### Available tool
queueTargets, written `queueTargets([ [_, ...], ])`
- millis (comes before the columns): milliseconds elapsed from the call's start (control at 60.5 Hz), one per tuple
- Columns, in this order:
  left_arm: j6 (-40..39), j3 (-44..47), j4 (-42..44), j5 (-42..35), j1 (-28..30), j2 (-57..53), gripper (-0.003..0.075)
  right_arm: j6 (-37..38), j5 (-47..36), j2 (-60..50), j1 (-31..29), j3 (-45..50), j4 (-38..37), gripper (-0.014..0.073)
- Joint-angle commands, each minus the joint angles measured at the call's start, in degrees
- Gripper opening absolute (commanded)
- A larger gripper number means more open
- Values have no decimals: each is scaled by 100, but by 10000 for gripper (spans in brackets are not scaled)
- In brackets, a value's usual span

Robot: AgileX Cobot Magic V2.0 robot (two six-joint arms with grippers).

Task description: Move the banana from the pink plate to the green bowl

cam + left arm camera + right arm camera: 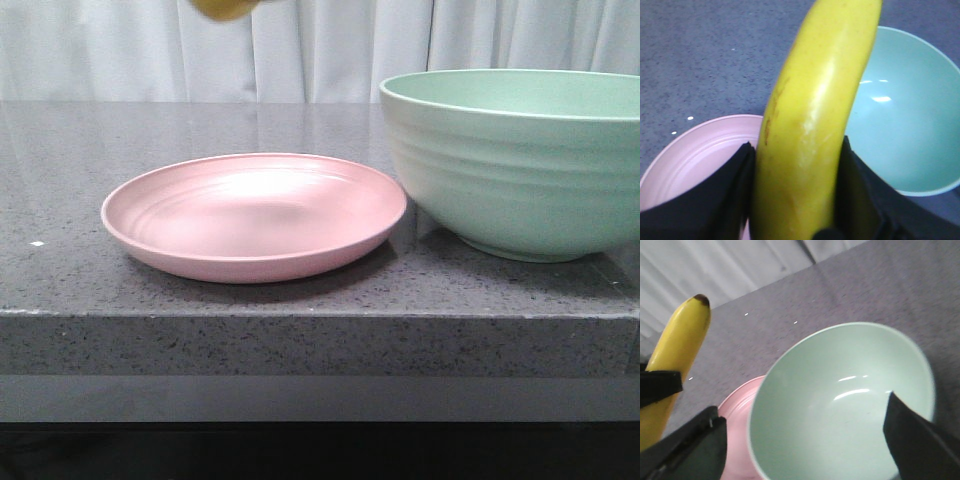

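The pink plate (255,215) lies bare on the counter, left of the green bowl (515,160), which has nothing inside. My left gripper (797,200) is shut on the yellow banana (810,125) and holds it high above the plate (700,150) and next to the bowl (900,130). Only the banana's end (225,8) shows at the top edge of the front view. My right gripper (802,440) is open and empty above the bowl (840,405). Its view also shows the banana (677,355) with its dark tip and the plate's rim (737,410).
The grey speckled counter (60,170) has its front edge close to the plate and bowl. A white curtain (330,45) hangs behind it. The bowl touches or nearly touches the plate's right rim.
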Motion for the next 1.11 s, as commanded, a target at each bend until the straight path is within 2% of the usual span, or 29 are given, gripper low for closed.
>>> queueTargets([
  [0,5,-202,-86,-301,-246,-348,134,-671,-143,462,297,-451,1113,643],
  [165,5,-202,-86,-158,-464,-386,134,-2176,-147,1231,960,-940,3067,643],
  [314,5,-202,-86,-119,-502,-386,134,-3324,-96,2046,1186,-1279,4552,643],
  [480,5,-202,-86,-119,-502,-386,134,-4105,611,2889,1186,-1687,5620,643],
  [628,5,-202,-86,-119,-502,-386,134,-4274,1327,3414,1186,-1980,6006,631],
  [695,5,-202,-86,-119,-502,-386,134,-4274,1473,3498,1186,-1992,6086,582],
  [744,5,-202,-76,-119,-502,-386,137,-4274,1517,3503,1186,-1986,6113,512],
  [860,5,-202,-76,-119,-502,-386,139,-4269,1578,3503,1186,-1986,6124,289],
  [926,5,-202,-65,-119,-502,-386,153,-4269,1598,3503,1186,-1986,6124,199],
  [992,5,-202,-33,-119,-502,-386,202,-4269,1596,3503,1186,-1986,6124,136],
  [1092,5,-202,50,-104,-502,-386,331,-4272,1559,3503,1135,-1986,6078,132],
])
